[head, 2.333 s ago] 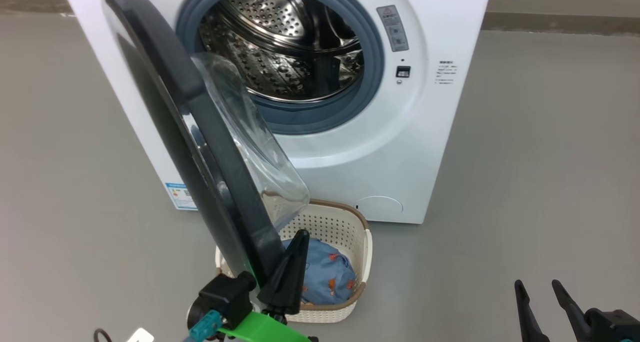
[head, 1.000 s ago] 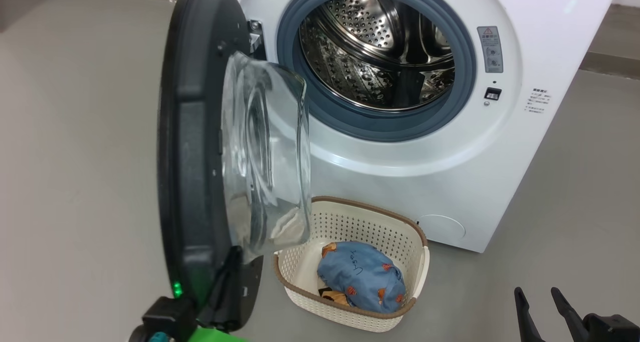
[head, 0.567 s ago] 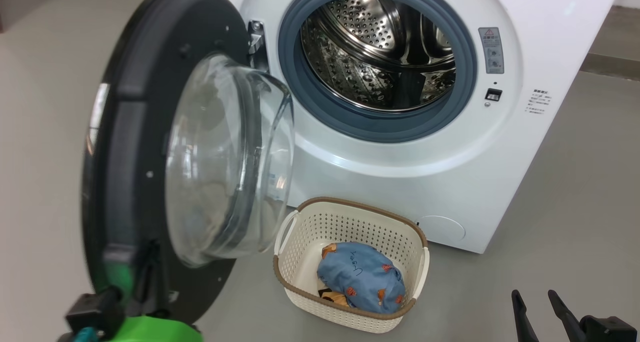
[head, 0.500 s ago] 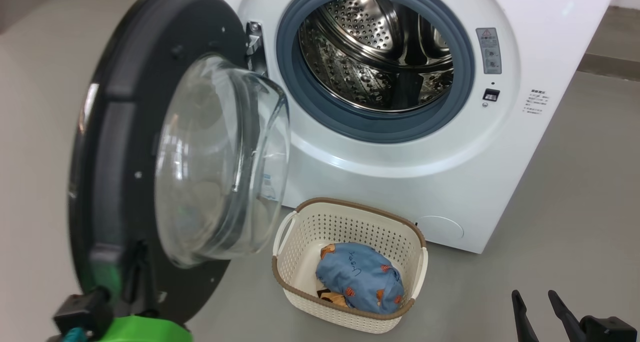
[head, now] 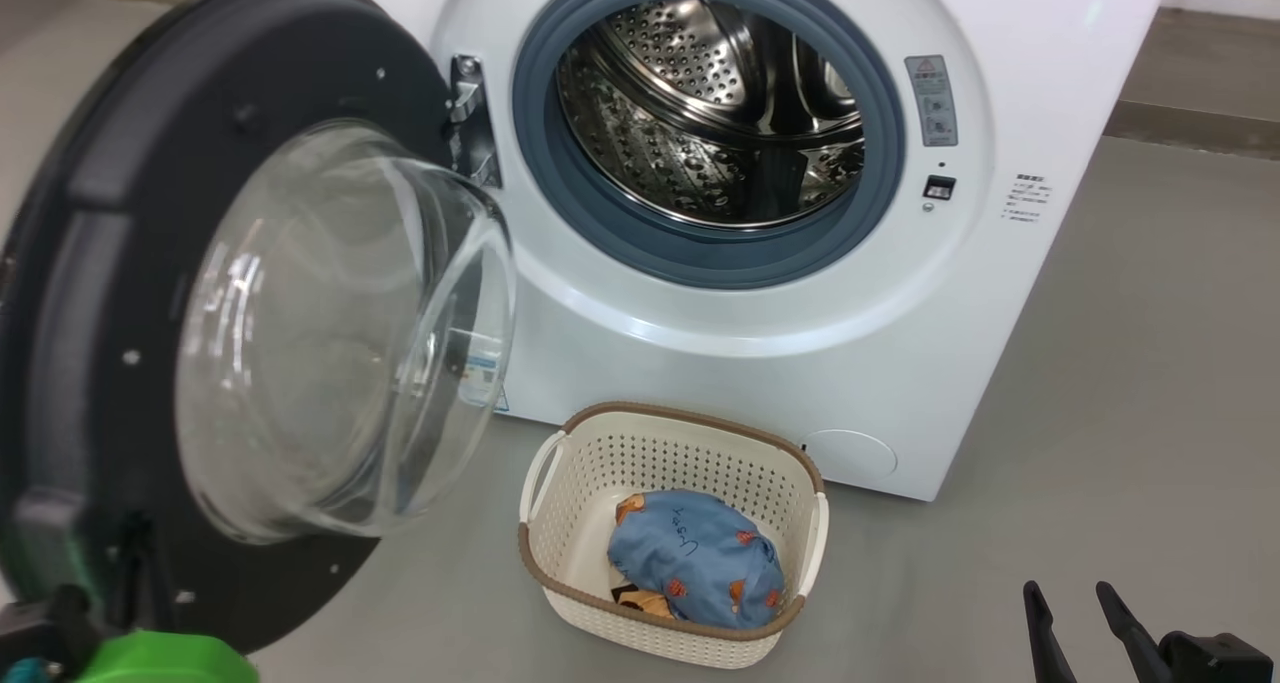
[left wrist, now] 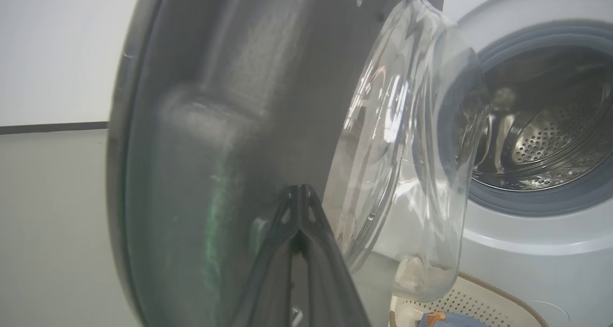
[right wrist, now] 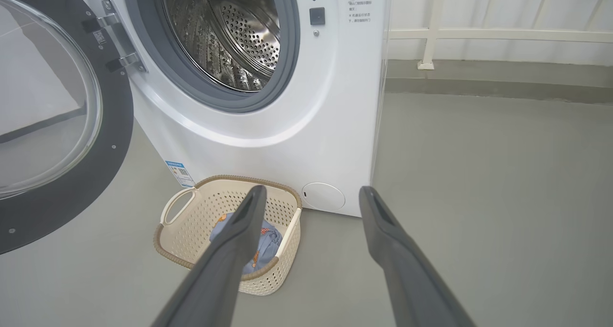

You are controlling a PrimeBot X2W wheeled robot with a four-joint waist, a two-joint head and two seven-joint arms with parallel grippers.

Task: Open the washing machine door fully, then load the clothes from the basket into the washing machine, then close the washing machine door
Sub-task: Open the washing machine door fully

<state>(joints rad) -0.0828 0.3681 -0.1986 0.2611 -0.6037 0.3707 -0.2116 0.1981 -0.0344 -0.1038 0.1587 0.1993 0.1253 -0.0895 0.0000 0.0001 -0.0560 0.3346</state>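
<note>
Nearest, at the lower right of the head view, the right gripper [head: 1066, 591] hangs above the floor [head: 1120, 383] with its two fingers spread, holding nothing. The left gripper [left wrist: 299, 193] is clenched, fingers pressed tip to tip with nothing between them, right at the dark inner frame of the washing machine door [head: 120, 163]; whether they touch it I cannot tell. The door stands swung wide to the left on its metal hinge [head: 465, 93], its clear glass bowl [head: 340, 333] bulging out of the inner face. On the floor just before the washing machine [head: 760, 383] sits the basket [head: 690, 418], the clothes [head: 695, 558] bundled in its near right part. Behind, the grey gasket [head: 880, 163] rings the steel drum [head: 690, 113].
</note>
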